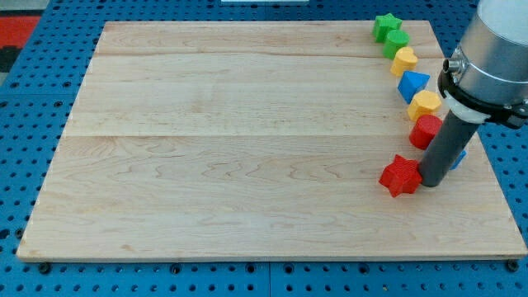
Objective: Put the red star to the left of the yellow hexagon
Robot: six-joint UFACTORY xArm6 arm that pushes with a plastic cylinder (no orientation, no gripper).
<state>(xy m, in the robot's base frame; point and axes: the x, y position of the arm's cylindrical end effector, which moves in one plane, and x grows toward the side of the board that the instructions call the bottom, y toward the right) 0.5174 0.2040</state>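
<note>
The red star lies on the wooden board near the view's lower right. My tip touches the star's right side. The yellow hexagon sits up and to the right of the star, in a column of blocks along the board's right edge. The rod hides most of a blue block behind it.
The right-edge column from the view's top: a green star, a green block, a yellow heart-like block, a blue block, then the hexagon, then a red round block. The arm's grey body looms over the right edge.
</note>
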